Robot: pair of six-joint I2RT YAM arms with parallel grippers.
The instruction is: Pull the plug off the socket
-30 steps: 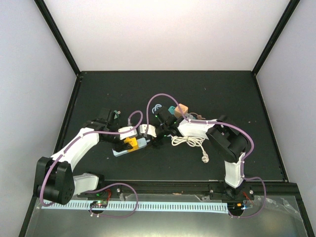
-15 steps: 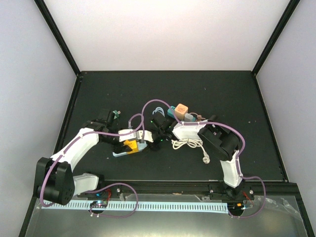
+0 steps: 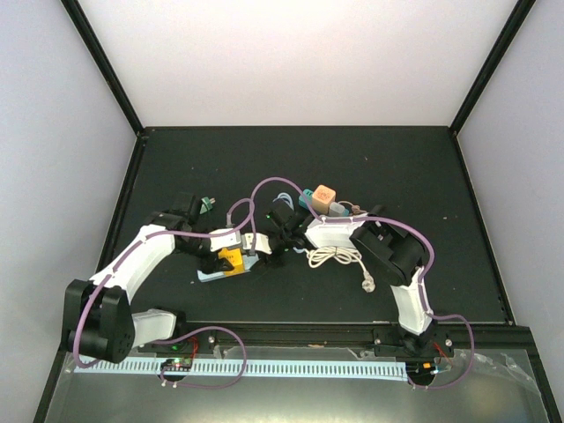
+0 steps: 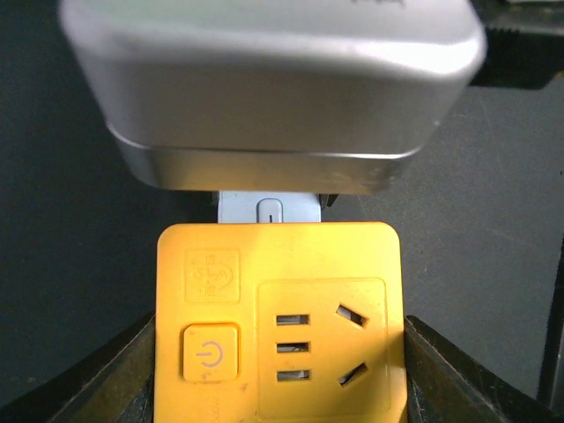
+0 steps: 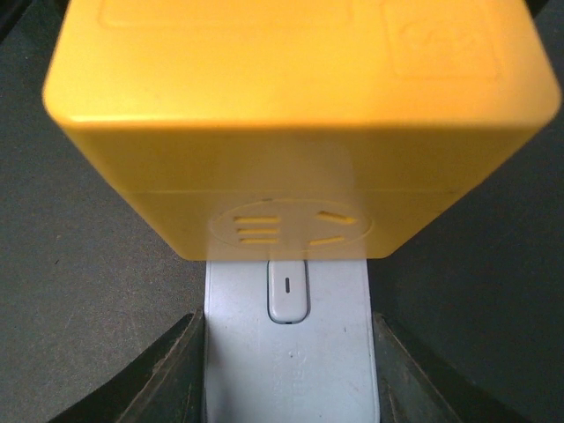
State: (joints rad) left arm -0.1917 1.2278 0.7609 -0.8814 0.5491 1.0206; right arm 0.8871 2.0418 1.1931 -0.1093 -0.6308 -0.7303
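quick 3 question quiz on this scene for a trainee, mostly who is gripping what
1. True or false: the left pincer is shut on the yellow adapter cube.
2. What is the right pincer shut on? A) a screwdriver B) the pale blue strip C) nothing
3. Fill in: in the left wrist view, the cube's power button sits to the ___ of its socket holes.

Key: 1 true; 2 B; 3 left.

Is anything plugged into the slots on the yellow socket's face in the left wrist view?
No, the yellow socket shows all five slots bare and empty.
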